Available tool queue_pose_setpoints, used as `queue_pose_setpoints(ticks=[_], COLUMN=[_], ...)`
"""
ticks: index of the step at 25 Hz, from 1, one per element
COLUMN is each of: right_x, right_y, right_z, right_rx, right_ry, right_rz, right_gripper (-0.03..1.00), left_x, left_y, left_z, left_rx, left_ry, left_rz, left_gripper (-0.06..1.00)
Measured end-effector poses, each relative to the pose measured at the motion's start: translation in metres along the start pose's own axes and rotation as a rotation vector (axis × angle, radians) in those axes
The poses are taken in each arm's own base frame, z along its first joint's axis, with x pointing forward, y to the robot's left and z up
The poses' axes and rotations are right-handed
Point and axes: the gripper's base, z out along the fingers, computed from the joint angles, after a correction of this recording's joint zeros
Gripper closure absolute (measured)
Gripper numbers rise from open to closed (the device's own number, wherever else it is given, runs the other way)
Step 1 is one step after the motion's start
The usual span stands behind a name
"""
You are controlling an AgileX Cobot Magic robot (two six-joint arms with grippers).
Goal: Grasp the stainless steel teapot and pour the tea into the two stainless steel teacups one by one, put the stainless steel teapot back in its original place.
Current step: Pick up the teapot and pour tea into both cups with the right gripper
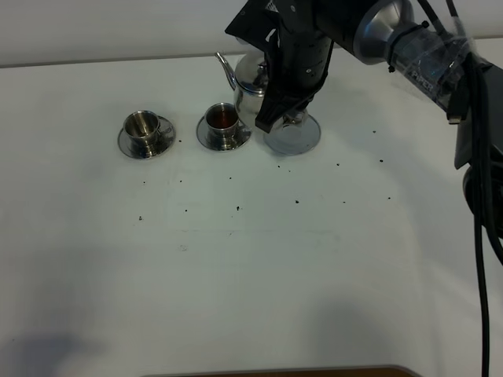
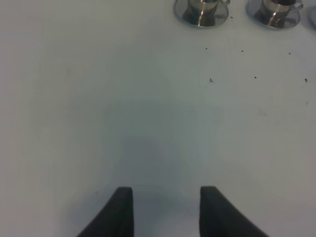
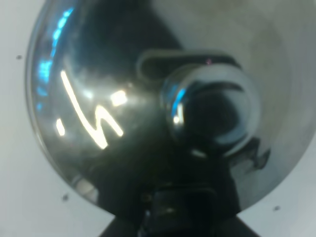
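Observation:
The stainless steel teapot (image 1: 250,85) is at the back, its spout (image 1: 225,66) pointing left, just behind the right teacup (image 1: 223,119), which holds reddish tea. The left teacup (image 1: 145,126) looks empty. Both stand on saucers. My right gripper (image 1: 277,108) reaches down over the pot and hides its handle. In the right wrist view the shiny pot (image 3: 98,108) with its lid knob (image 3: 212,108) fills the frame, with the right gripper (image 3: 173,213) shut at its edge. The round steel dish (image 1: 302,140) lies bare. My left gripper (image 2: 167,212) is open and empty over bare table.
Dark specks (image 1: 237,208) are scattered on the white table (image 1: 251,283). The right arm with its cables (image 1: 471,157) runs along the right side. In the left wrist view both cups (image 2: 202,10) (image 2: 276,10) show at the far edge.

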Motion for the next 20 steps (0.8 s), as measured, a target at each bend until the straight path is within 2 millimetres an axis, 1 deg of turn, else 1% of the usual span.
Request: queue_pose_setpoints(ticks=[5,9,12,15,17,20], right_x=[0.018,0.026,0.024,0.02,0.017,0.008], right_y=[0.01,0.019,0.023,0.027,0.03,0.035], right_z=[0.01,0.02,0.022,0.018,0.014,0.004], right_rx=[-0.054,-0.108,-0.109,-0.1,-0.08,-0.033], right_ry=[0.082,0.115,0.095,0.066,0.061,0.035], right_rz=[-0.001,0.011,0.005,-0.006,-0.03,-0.076], right_gripper=[0.78,0.78,0.78,0.78,0.78,0.78], left_x=[0.0,0.0,0.0,0.0,0.0,0.0], left_y=[0.0,0.0,0.0,0.0,0.0,0.0], left_z=[0.0,0.0,0.0,0.0,0.0,0.0], left_rx=[0.0,0.0,0.0,0.0,0.0,0.0], left_ry=[0.0,0.0,0.0,0.0,0.0,0.0], left_rz=[0.0,0.0,0.0,0.0,0.0,0.0], left_gripper=[0.56,0.56,0.56,0.56,0.56,0.56])
